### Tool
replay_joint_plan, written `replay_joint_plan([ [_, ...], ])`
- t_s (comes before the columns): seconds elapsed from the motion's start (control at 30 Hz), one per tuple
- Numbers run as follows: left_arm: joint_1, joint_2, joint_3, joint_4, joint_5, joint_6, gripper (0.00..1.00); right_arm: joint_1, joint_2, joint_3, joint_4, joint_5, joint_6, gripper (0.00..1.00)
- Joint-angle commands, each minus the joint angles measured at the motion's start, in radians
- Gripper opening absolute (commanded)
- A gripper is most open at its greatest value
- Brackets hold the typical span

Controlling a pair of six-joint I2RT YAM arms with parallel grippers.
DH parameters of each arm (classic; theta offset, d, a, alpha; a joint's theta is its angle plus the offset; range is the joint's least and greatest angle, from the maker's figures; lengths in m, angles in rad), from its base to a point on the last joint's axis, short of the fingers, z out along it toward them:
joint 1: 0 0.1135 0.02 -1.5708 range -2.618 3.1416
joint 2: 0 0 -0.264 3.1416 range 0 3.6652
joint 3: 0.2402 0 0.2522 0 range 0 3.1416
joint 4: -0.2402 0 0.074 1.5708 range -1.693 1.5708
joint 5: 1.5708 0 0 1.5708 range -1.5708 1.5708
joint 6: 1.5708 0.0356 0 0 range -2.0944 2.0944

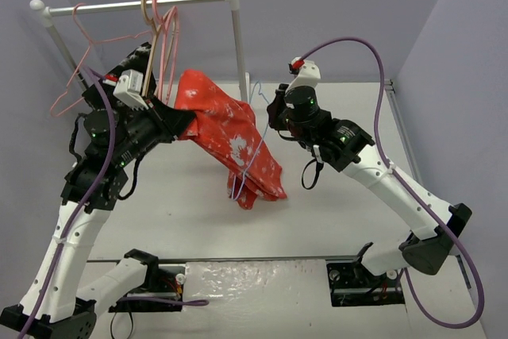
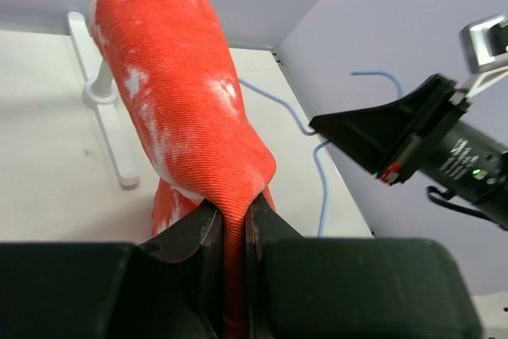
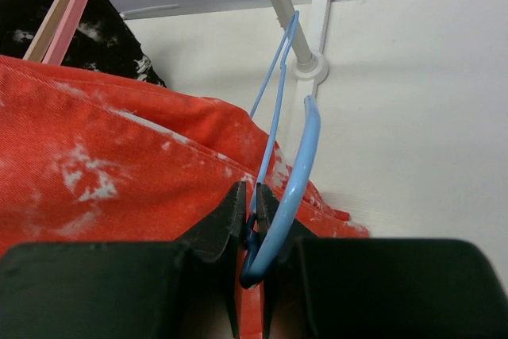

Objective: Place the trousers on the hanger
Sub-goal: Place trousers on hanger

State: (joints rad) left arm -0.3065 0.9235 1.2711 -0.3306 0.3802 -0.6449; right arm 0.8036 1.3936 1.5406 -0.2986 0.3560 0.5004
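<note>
Lavender walls enclose a white table (image 1: 159, 220), at whose far side a white clothes rail (image 1: 135, 4) is stood. Three hangers are carried on the rail's bar: a thin pink wire hanger (image 1: 79, 77) towards the left end, and a thicker pink and beige pair (image 1: 163, 37) near the middle. A black white-speckled garment (image 3: 103, 37) is glimpsed behind that pair in the right wrist view.

The trousers (image 1: 222, 125) are held up between the two arms, just in front of the rail's right post. A fold of the red-orange cloth is pinched tightly between the jaws of the left gripper (image 2: 234, 220), and from there the cloth is seen to rise in a rounded hump and drop away on the far side. The lower end is bunched low over the table; whether it rests on the surface cannot be told.

The hanger (image 1: 252, 144) is gripped by the right gripper (image 3: 250, 212), whose jaws are pressed together on the blue wire close to its hook. In the overhead view the wire is laid slantwise across the front of the trousers, one shoulder end uppermost beside the post. The hanger's wires are seen touching the cloth, but whether any cloth has been passed through the frame cannot be made out.
</note>
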Motion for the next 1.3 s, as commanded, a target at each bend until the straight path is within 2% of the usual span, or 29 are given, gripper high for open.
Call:
replay_joint_plan([
  [0.0, 0.004, 0.037, 0.148, 0.148, 0.011, -0.024, 0.00, -0.021, -0.084, -0.110, 0.157, 0.021, 0.030, 0.00],
  [0.3, 0.001, 0.073, 0.185, 0.168, 0.032, -0.048, 0.00, -0.020, -0.102, -0.205, 0.275, -0.011, 0.055, 0.00],
  [0.53, 0.001, 0.029, 0.170, 0.072, -0.059, 0.038, 0.00, -0.024, -0.101, -0.143, 0.215, 0.030, 0.034, 0.00],
  [0.83, 0.001, -0.118, -0.076, 0.049, -0.206, 0.054, 0.00, -0.084, -0.083, 0.037, 0.079, 0.056, -0.011, 0.00],
  [1.0, 0.002, -0.182, -0.280, 0.049, -0.296, 0.048, 0.00, -0.104, -0.034, 0.197, -0.009, 0.030, -0.072, 0.00],
  [1.13, 0.003, -0.181, -0.459, 0.141, -0.290, 0.022, 0.00, -0.111, 0.015, 0.338, -0.070, 0.000, -0.121, 0.00],
  [1.27, 0.003, -0.108, -0.596, 0.263, -0.235, -0.017, 0.01, -0.112, 0.059, 0.446, -0.114, -0.041, -0.138, 0.00],
])
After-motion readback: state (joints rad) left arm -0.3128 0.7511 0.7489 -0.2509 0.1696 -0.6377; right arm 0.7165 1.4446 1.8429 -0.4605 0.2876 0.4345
